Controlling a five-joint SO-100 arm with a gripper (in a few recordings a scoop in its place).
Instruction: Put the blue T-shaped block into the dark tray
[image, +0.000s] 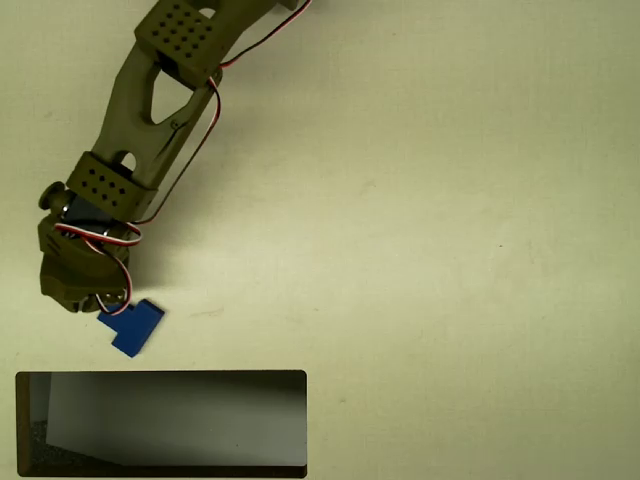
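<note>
Olive arm (150, 110) nearest camera in overhead view, reaching down-left across pale counter (450, 250). Wrist body hides fingers (108, 303); cannot tell whether released or clenched. Blue T-shaped block (133, 326) lies on counter, touching or just under arm tip, between arm and dark tray (160, 376). Block outside tray, near its upper rim. Judgement: early stage; grasp unconfirmed, transfer into tray and release not yet done.

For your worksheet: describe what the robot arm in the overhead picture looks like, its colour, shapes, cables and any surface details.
The arm is olive green plastic. Its long link has an elongated cut-out, and two blocky joint housings are dotted with grids of small round holes. Red, white and black wires run along its side and loop near the gripper. A dark round knob sticks out near the wrist.
</note>
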